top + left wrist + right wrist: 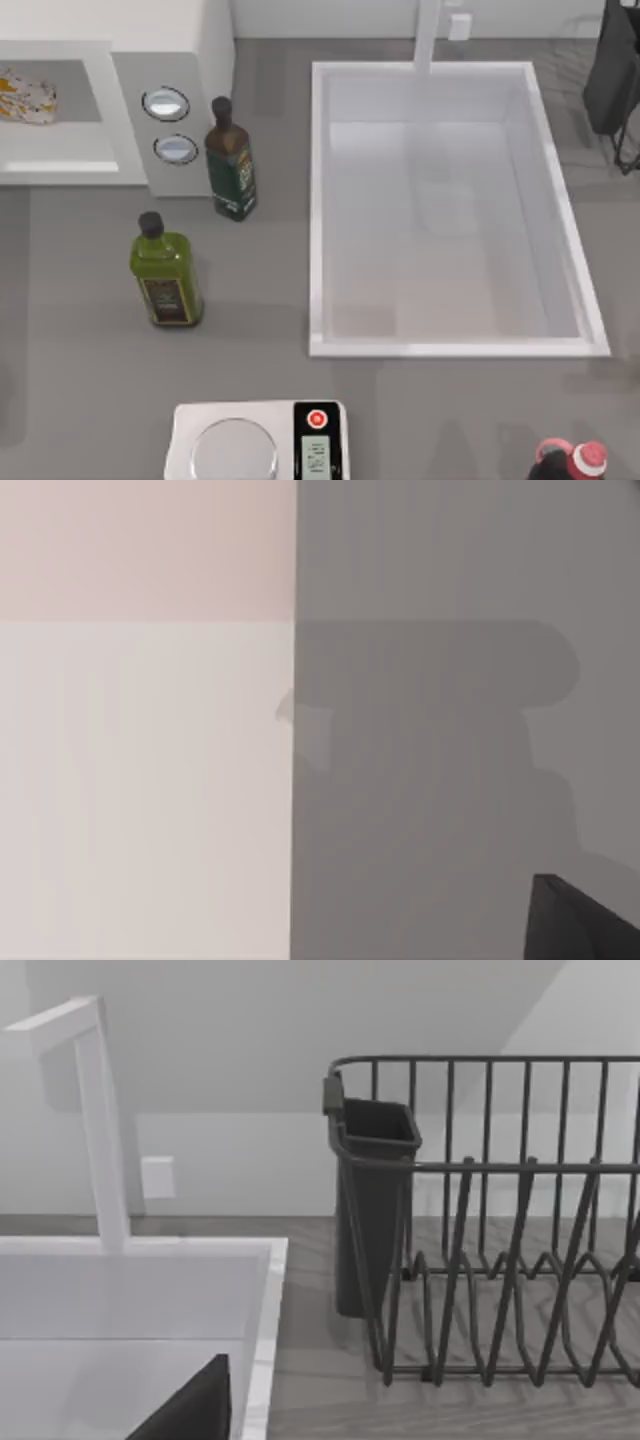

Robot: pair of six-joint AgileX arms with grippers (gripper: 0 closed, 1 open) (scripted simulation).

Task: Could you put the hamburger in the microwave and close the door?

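step: closing stage, hamburger (25,100) already lying inside the microwave (170,95) cavity at the counter's (90,390) far left | door: not made out, cavity looks open from above | fingers: cannot tell for either arm | next: left arm must find the door and swing it shut.

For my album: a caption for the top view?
Hamburger inside the microwave, two bottles beside it, sink at right.
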